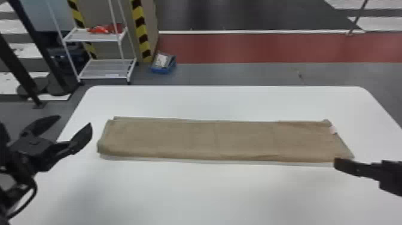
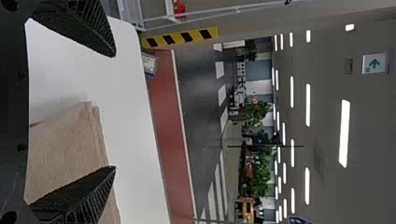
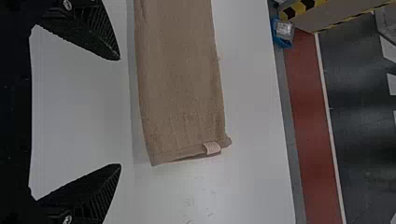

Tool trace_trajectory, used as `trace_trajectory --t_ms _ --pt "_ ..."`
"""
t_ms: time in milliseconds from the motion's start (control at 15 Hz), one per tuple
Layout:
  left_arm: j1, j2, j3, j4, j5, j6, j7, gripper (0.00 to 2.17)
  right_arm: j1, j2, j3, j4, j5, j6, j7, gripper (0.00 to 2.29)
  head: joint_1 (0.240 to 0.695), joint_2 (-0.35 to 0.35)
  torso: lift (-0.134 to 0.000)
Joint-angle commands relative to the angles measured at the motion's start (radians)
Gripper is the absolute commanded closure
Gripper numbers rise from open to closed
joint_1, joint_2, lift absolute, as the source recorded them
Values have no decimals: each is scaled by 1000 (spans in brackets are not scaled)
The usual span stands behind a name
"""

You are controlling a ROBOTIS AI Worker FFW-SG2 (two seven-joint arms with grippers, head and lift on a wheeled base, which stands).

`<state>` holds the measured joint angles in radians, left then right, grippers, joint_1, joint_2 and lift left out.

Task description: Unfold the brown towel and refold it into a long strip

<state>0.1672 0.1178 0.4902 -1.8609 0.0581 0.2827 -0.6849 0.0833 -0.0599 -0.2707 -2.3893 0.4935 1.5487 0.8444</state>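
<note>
We are seeing the brown towel (image 1: 191,139) lying as a long, flat strip across the white tabletop (image 1: 209,194), its length running from left to right. Its layers are sitting slightly offset at the left end, and a second edge is peeking out along the far side there. At the right end, a small pale tag (image 1: 333,129) is showing near the far corner, and the end itself is slanting outward toward the near side.

In the head view, we are finding the left gripper (image 1: 75,120) just beyond the towel's left end, apart from the cloth, with its fingers spread open. From the left wrist view we are confirming the wide gap at the left gripper (image 2: 114,111) — towel and tabletop are showing beyond it.

The right gripper (image 1: 344,166) is hovering near the towel's near right corner, one finger showing from the head. In the right wrist view, the fingers of the right gripper (image 3: 119,112) are also standing wide open, with the tabletop showing between them and the strip lying past their tips.

Past the table, we are noting a white two-tier rack (image 1: 92,37) holding a red item (image 1: 103,29), a yellow-and-black striped pillar edge (image 1: 140,30), and a blue bin (image 1: 164,69) sitting on the floor. A green arrow sign (image 2: 374,63) is showing in the left wrist view — ceiling lights (image 2: 344,133) are glowing nearby.
</note>
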Motion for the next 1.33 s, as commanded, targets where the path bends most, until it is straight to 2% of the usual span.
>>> trace_trajectory --t_ms 0,67,133,267,333,400,533,667,733,867,1067,1267 --pt "74 -70 1 -67 86 -13 15 12 107 61 -13 -91 -162 -80 -99 73 695 55 -123" --pt "97 -98 -2 -70 155 -38 36 19 162 61 -10 -91 -222 -233 -168 73 695 73 -123" --pt "115 -120 -9 -64 192 -69 64 22 219 61 -4 -74 -288 -427 -231 73 695 72 -123" --pt "152 -120 -56 -60 206 -164 145 19 289 61 24 -11 -369 -709 -334 76 695 69 -123" --pt "169 -120 -74 -57 221 -204 171 19 302 61 30 22 -386 -804 -355 80 695 76 -123" --pt "183 -120 -98 -47 220 -262 197 22 319 61 50 65 -403 -936 -404 80 695 84 -123" --pt "215 -120 -145 -24 178 -403 248 26 371 61 116 154 -414 -1249 -502 80 695 88 -123" --pt "272 -120 -180 -18 146 -480 301 26 417 61 142 214 -475 -1350 -574 80 695 94 -123" --pt "298 -120 -193 -21 104 -486 343 26 437 61 153 242 -507 -1393 -587 80 695 105 -123" --pt "334 -120 -197 -52 29 -452 395 22 452 61 189 283 -513 -1467 -599 80 695 115 -123" --pt "380 -120 -196 -96 31 -446 381 22 473 61 223 323 -532 -1620 -599 83 695 148 -123" --pt "405 -120 -205 -127 23 -428 396 22 483 61 235 332 -541 -1629 -604 83 695 168 -123"
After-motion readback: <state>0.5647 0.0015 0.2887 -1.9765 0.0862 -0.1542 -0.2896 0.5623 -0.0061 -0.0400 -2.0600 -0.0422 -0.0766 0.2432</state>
